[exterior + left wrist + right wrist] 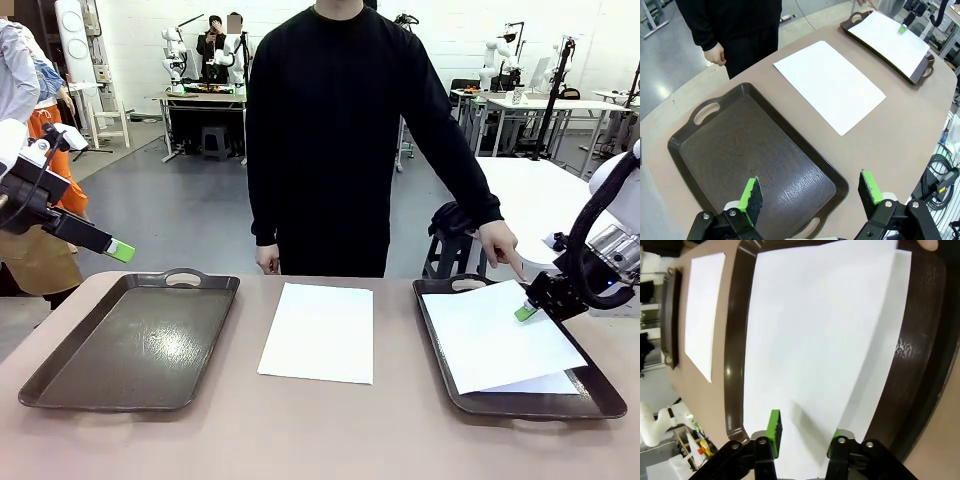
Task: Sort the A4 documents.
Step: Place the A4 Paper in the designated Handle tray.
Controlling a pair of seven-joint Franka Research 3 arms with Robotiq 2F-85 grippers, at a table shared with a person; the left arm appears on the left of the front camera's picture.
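Right pincer [527, 312], front view: low over the skewed top white A4 paper sheet [495, 335] in the right dark brown wood-grain tray with handles [600, 400], near that sheet's right edge. A second white sheet [548, 384] peeks out from under it at the near corner. Person's hand [500, 243] points a finger down at this tray's far rim. Third white A4 sheet [318, 332] lies flat on the tan table [320, 440] between the two trays, touching neither. Left pincer [120, 250] hangs above the far-left corner of the left dark brown tray [60, 385]. Left wrist view: left pincer [810, 195] wide open, green-padded fingers [751, 200] well apart over the left tray [740, 150]; middle sheet [830, 85] beyond it, right tray [921, 75] with its top sheet [890, 42] farther off. Right wrist view: right pincer [805, 432] jaws partly apart over the top sheet [805, 340], not clamping it; pads touching paper or just above, can't tell. Lower sheet [900, 280] shows along one side, tray wall [735, 350] on the other, middle sheet [702, 310] on the table past it.
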